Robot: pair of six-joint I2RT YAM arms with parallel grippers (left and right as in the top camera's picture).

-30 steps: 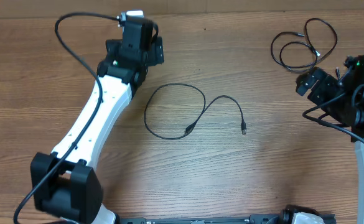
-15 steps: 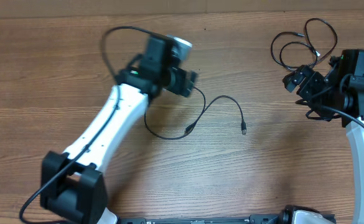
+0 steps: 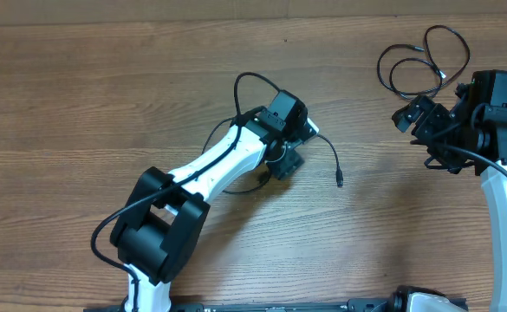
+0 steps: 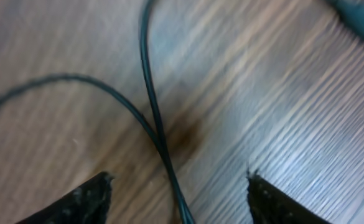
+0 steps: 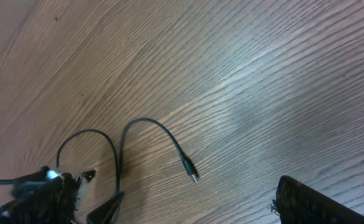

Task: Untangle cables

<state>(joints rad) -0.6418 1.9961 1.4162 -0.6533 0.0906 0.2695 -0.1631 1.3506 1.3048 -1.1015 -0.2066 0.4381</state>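
A thin black cable (image 3: 331,152) lies on the wooden table at centre, its plug end (image 3: 340,182) pointing to the front. My left gripper (image 3: 295,152) is over this cable's crossing, open. In the left wrist view two strands of the cable (image 4: 145,74) cross and run between the open fingers (image 4: 178,180), close to the wood. A second black cable (image 3: 448,39) lies looped at the back right. My right gripper (image 3: 418,137) is open and empty just in front of that loop. The right wrist view shows the centre cable (image 5: 150,124) and open fingers (image 5: 197,199).
The left arm's white link (image 3: 227,160) stretches diagonally from front left to centre, covering part of the centre cable's loop. Its own thick black wire (image 3: 253,82) arches above the wrist. The right arm (image 3: 504,199) stands at the right edge.
My left arm has swung from the back left to the table's centre and come down over the centre cable. My right gripper has shifted slightly left.
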